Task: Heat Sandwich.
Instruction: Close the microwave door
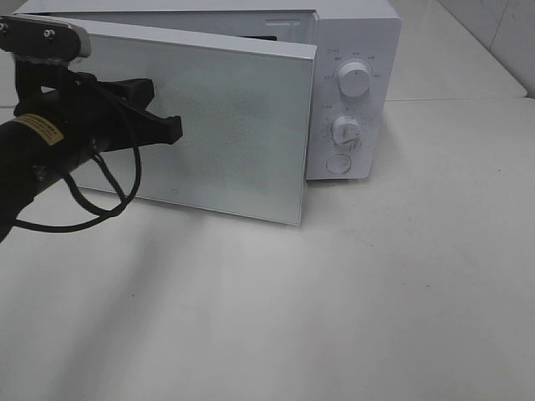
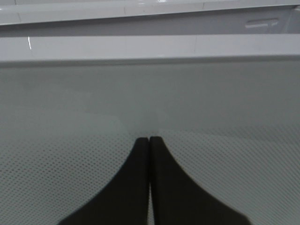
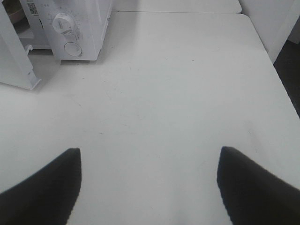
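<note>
The white surface point(image 1: 376, 292) carries a white microwave point(image 1: 355, 50), its door point(image 1: 226, 125) standing partly open. My left arm point(image 1: 50, 142) reaches in from the left, the left jaws pressed together with their tips right at the door glass. My right jaws hang spread wide over the surface, well apart from the microwave. I cannot see the sandwich in any view.

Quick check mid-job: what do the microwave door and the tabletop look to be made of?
Microwave door: a smooth, glossy pane, glass or clear plastic, over a fine dotted mesh; the left wrist view shows the dots and soft reflections. Its frame is glossy white, plastic or painted metal. Tabletop: matte off-white, likely laminate or painted board; faint scuffs, no grain.
</note>
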Action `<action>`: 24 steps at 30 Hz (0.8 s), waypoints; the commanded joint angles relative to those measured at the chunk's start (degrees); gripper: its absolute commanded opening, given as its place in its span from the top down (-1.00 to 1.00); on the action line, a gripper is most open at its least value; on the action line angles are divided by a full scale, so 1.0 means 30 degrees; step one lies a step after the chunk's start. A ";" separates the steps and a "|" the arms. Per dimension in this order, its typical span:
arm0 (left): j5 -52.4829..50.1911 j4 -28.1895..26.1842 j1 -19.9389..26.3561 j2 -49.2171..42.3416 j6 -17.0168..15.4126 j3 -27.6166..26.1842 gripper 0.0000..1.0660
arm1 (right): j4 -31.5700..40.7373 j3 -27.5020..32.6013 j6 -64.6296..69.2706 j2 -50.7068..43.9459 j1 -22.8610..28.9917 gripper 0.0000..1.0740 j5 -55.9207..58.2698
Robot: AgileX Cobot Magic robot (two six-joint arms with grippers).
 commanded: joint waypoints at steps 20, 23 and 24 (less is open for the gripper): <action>0.1280 -0.2445 -0.0993 0.2865 0.0726 -0.4851 1.00 | 0.0057 0.0038 0.0134 -0.0554 -0.0115 -0.42 -0.0306; 0.1642 -0.2636 -0.0993 0.3170 0.0726 -0.5481 1.00 | 0.0057 0.0038 0.0134 -0.0554 -0.0115 -0.42 -0.0306; 0.1776 -0.2655 -0.0993 0.3285 0.0726 -0.5653 1.00 | 0.0057 0.0038 0.0134 -0.0554 -0.0115 -0.42 -0.0306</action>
